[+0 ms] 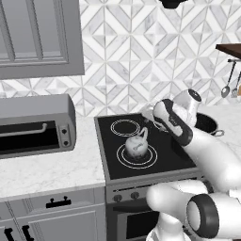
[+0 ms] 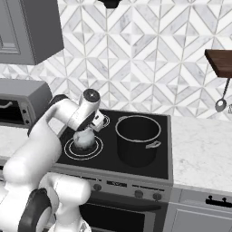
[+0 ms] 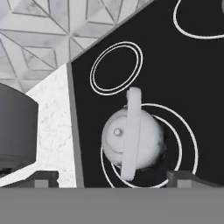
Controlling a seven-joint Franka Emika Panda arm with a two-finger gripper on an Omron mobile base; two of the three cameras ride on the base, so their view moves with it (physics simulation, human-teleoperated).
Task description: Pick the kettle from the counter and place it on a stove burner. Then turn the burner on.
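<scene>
The small silvery-white kettle point(image 1: 136, 147) point(image 2: 84, 138) point(image 3: 131, 138) stands upright on the stove burner point(image 1: 121, 160) point(image 2: 70, 151) point(image 3: 189, 146), the big double ring at the cooktop's front left. Its arched handle runs straight up the hand view. My gripper point(image 3: 113, 178) point(image 2: 97, 120) hovers just above and behind the kettle. It is open, with the fingertips point(image 3: 46, 177) wide apart and touching nothing. The white marble counter point(image 1: 47, 169) lies left of the cooktop.
A big black pot point(image 2: 136, 138) point(image 1: 208, 123) stands on the right side of the cooktop. A smaller double-ring circle point(image 1: 124, 127) point(image 3: 116, 68) lies behind the kettle. A grey toaster oven point(image 1: 35, 124) sits on the left counter. Knobs point(image 1: 126, 196) point(image 2: 138, 194) line the stove front.
</scene>
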